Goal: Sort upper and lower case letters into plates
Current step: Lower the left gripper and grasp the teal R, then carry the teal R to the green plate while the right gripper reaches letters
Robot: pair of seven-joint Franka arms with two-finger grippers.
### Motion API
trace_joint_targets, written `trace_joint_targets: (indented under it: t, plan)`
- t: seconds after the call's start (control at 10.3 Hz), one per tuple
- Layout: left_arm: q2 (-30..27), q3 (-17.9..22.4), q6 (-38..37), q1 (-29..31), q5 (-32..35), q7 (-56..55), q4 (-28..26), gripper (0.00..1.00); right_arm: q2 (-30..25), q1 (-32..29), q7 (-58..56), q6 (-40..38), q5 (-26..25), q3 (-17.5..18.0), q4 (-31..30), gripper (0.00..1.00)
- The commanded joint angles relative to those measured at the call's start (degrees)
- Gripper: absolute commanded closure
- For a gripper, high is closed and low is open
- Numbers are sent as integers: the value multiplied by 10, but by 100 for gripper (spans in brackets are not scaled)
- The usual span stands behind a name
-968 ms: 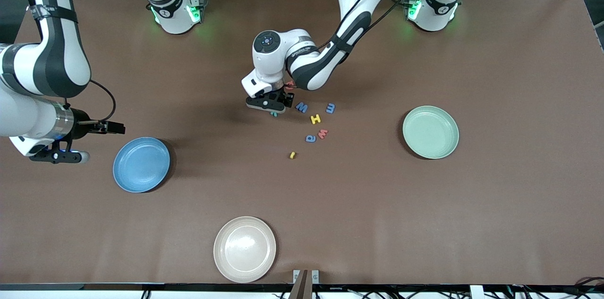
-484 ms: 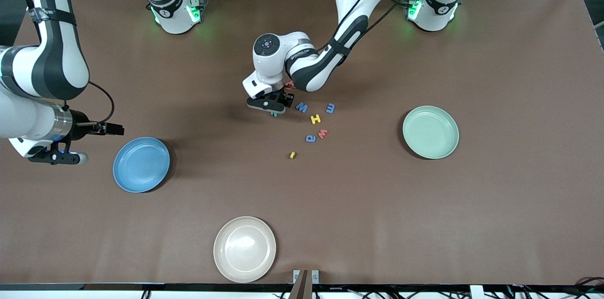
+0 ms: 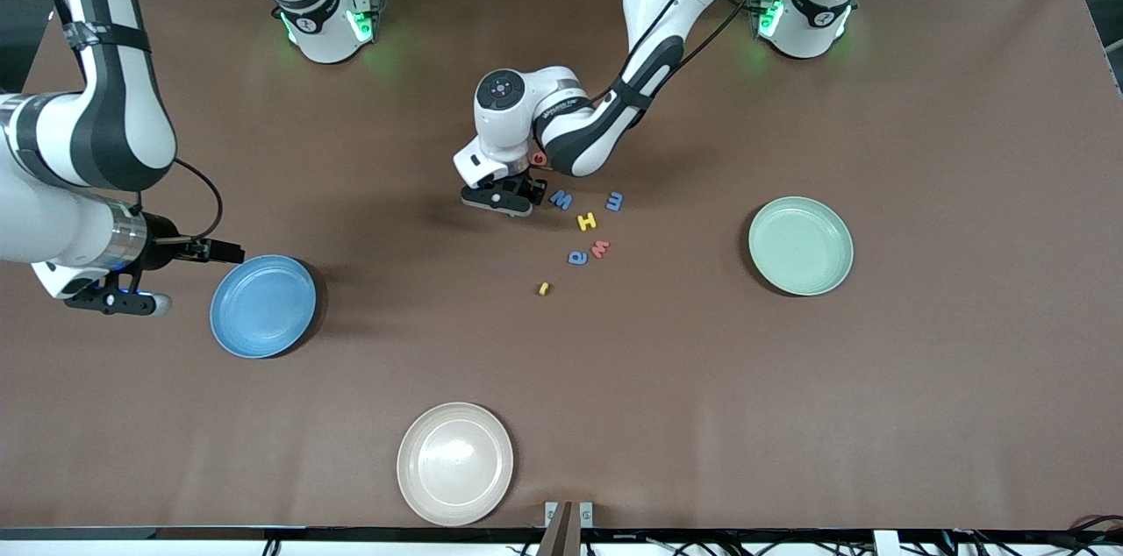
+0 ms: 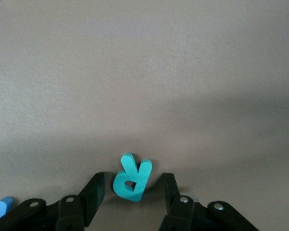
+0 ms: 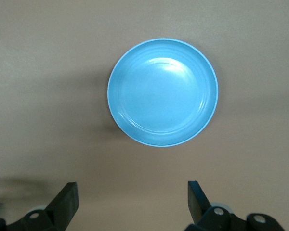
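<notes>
left gripper (image 4: 131, 192) down on table w/ teal r (image 4: 131, 177) between its fingers, gaps each side, not gripped. foam, light, squashy: pinch flat sides gently. right gripper (image 5: 130, 199) wide open, empty, moves toward blue plate (image 5: 163, 92).

a beige plate (image 3: 455, 463) on the brown table (image 3: 877, 416), near the front camera

Letters (image 3: 586, 221) mid-table, btwn plates (image 3: 799, 245), seemingly flat.
</notes>
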Motion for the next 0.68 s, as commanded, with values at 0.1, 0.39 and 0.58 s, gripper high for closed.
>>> trace_joint_targets:
  t: [0.1, 0.39, 0.58]
  plan:
    - [10, 9, 6, -6, 19, -5, 15, 100, 8, 8, 26, 8, 12, 0, 5, 0]
    - [-11, 9, -1, 1, 15, -12, 11, 100, 8, 29, 65, 9, 15, 0, 6, 0]
    - [-67, 1, -49, 40, 12, -9, 2, 100, 9, 50, 100, 14, 16, 0, 6, 0]
